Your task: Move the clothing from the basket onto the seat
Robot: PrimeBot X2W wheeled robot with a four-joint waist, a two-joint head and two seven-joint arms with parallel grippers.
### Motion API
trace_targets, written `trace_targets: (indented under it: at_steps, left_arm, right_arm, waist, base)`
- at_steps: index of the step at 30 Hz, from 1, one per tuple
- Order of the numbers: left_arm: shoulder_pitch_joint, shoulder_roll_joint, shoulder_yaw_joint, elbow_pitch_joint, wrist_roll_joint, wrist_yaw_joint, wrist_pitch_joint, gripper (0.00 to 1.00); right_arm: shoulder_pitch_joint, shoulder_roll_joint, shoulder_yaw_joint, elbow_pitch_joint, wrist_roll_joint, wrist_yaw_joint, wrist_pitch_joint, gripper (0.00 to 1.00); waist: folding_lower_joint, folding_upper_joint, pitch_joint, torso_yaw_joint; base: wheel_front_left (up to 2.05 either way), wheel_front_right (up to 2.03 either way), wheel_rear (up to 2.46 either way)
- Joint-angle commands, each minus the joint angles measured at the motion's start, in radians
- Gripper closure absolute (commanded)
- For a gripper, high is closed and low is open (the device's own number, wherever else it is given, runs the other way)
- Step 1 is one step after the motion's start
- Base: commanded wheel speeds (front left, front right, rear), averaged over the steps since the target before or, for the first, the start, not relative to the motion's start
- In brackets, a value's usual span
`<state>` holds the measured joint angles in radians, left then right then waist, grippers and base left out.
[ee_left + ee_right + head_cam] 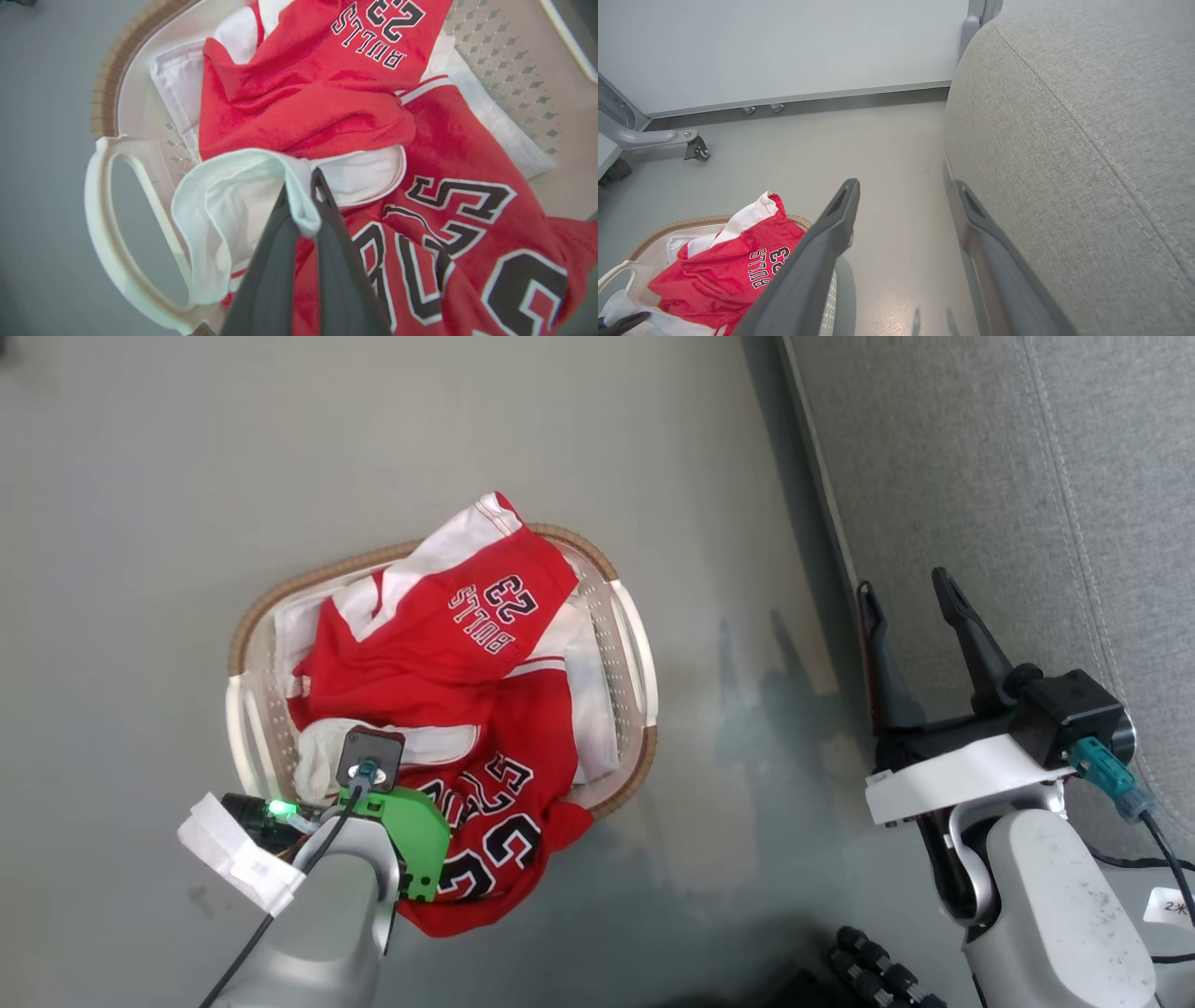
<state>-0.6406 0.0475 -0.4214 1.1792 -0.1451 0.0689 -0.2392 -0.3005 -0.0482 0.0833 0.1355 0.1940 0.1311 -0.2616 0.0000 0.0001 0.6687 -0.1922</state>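
Note:
The basket (280, 593), white with a brown woven rim, stands on the grey floor and holds the red "BULLS 23" clothing (420, 653). One jersey hangs over the near rim. My left arm's wrist (373, 775) reaches down into the basket's near end. In the left wrist view, my left gripper (301, 186) is shut on a white-trimmed fold of the clothing (327, 107), beside the basket's white handle (107, 242). My right gripper (904, 583) is open and empty, hovering by the front edge of the grey seat (1027, 476). From the right wrist, that gripper (908, 186) sits between the seat (1064, 116) and the basket (682, 224).
Bare grey floor lies between the basket and the seat. A metal frame leg on a caster (658, 137) stands by the far wall. A dark ribbed part (878, 971) shows at the bottom of the head view.

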Motion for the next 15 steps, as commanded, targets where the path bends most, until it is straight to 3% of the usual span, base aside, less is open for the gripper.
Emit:
trace_targets:
  at_steps: [1, 8, 15]
  left_arm:
    - [0.021, 0.006, -0.008, -0.017, -0.012, -0.008, -0.01, 1.0]
    - [0.076, 0.005, -0.039, -0.127, -0.048, -0.013, -0.027, 1.0]
    - [0.155, 0.014, -0.047, -0.323, -0.04, -0.017, -0.026, 1.0]
  right_arm:
    - [0.009, -0.004, -0.006, 0.006, -0.01, -0.001, -0.005, 0.0]
    - [0.055, -0.004, -0.032, 0.021, -0.04, -0.001, -0.005, 0.0]
    - [0.122, -0.004, -0.056, 0.039, -0.063, -0.001, -0.005, 0.0]
  waist:
    - [0.0, -0.0001, -0.056, 0.036]
    - [0.0, -0.0001, -0.185, 0.095]
    - [0.0, -0.0001, -0.334, 0.144]
  base:
    - [0.0, 0.0, 0.0]
    - [0.0, 0.0, 0.0]
    - [0.0, 0.0, 0.0]
